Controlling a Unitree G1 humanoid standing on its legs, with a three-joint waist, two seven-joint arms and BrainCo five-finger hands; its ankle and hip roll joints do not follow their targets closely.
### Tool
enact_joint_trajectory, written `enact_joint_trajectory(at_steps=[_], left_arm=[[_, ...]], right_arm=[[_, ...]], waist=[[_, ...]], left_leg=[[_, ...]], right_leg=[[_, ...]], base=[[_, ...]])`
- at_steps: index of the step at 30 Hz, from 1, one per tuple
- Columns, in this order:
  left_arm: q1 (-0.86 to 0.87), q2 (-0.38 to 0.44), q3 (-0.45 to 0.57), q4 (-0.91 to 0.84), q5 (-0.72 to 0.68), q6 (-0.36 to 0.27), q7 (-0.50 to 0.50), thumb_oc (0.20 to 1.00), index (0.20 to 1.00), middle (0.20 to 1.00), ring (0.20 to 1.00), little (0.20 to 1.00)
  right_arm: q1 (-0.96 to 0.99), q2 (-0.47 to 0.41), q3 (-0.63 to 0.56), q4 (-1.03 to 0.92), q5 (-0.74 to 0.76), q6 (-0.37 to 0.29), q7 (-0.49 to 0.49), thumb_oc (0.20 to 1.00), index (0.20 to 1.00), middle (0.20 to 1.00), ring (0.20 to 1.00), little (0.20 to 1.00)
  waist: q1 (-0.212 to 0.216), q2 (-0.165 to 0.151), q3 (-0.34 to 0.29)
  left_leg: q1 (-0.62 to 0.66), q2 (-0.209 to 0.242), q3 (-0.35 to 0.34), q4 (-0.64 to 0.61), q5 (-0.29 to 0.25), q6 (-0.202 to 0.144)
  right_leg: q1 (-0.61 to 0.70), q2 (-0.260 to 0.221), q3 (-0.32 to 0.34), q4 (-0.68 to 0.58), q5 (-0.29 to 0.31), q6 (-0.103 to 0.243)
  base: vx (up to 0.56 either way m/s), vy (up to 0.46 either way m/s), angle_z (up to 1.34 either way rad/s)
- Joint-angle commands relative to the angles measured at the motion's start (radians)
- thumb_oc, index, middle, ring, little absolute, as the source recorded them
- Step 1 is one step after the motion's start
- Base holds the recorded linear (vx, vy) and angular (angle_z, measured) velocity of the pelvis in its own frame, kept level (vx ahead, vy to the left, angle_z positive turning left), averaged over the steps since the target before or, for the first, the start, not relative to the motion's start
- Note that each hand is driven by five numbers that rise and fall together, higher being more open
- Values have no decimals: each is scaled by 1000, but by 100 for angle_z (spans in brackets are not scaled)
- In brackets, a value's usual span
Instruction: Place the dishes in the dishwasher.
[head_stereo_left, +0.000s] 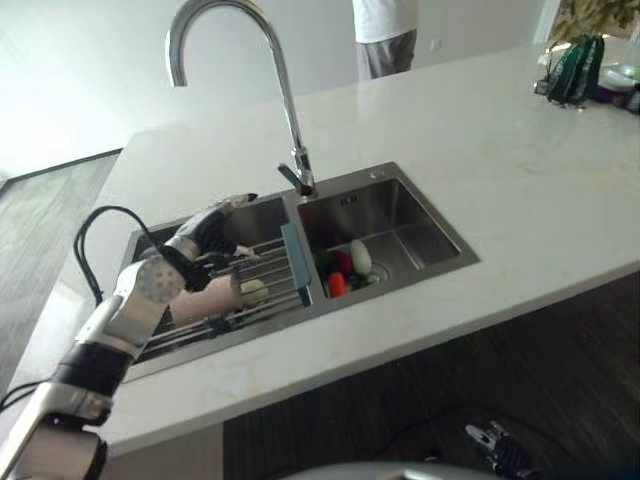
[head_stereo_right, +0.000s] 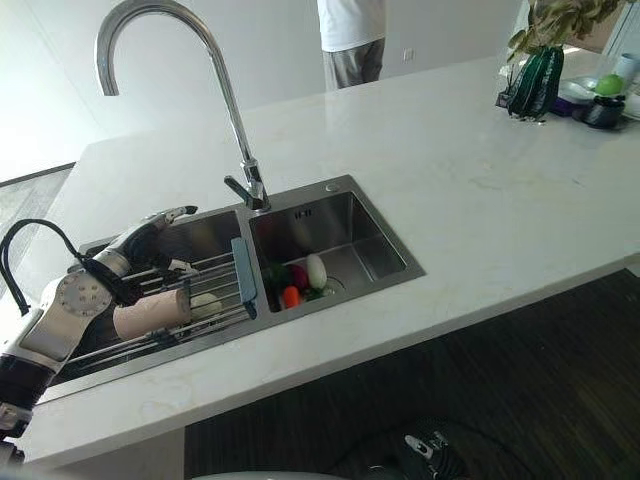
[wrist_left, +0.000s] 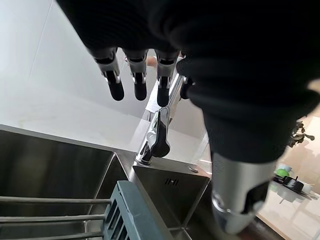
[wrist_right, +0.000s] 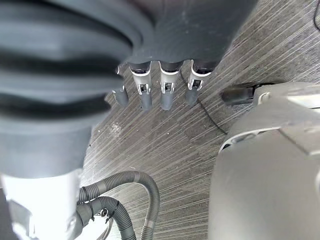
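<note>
Item: my left hand (head_stereo_left: 210, 232), fingers straight and empty, hovers above the rack (head_stereo_left: 262, 270); pinkish cup (head_stereo_left: 205, 298) lies nearer me, crosswise.

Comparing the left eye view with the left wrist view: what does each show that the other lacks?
Left eye view alone: vegetables in the right basin, a person behind the counter. Left wrist view alone: the left hand from close up, fingers straight, holding nothing. Both: faucet, sink, drying rack.
</note>
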Motion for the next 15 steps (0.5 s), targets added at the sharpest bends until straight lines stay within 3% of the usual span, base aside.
enact_joint_trajectory(at_steps=[1, 3, 6, 15], left_arm=[[-153, 79, -33, 84, -23, 81, -93, 1000, 1000, 1000, 1000, 1000], [-158, 92, -43, 95, -19, 124, -121, 1000, 1000, 1000, 1000, 1000], [-150, 105, -47, 131, -24, 140, -142, 1000, 1000, 1000, 1000, 1000], [-125, 116, -46, 233, -19, 124, -182, 1000, 1000, 1000, 1000, 1000]], right_arm=[[-70, -31, -4, -35, 5, -19, 23, 1000, 1000, 1000, 1000, 1000], [-68, -39, -3, -49, 5, -11, 20, 1000, 1000, 1000, 1000, 1000], [-68, -45, -2, -59, 4, -6, 16, 1000, 1000, 1000, 1000, 1000], [-65, -69, -5, -96, 8, 16, 8, 1000, 1000, 1000, 1000, 1000]], waist=[[1, 18, 58], [1, 23, 62], [0, 27, 64], [0, 35, 74]], left_leg=[[4, -33, 24, 39, -61, 22], [-1, -36, 22, 41, -61, 22], [-6, -38, 22, 46, -61, 22], [-22, -44, 17, 61, -60, 21]], right_leg=[[3, -8, -54, 81, -76, 51], [0, -10, -55, 80, -75, 52], [-1, -11, -55, 78, -73, 53], [-9, -17, -57, 82, -70, 53]], base=[[0, 0, 0], [0, 0, 0], [-6, 6, 1], [-3, 4, 0]])
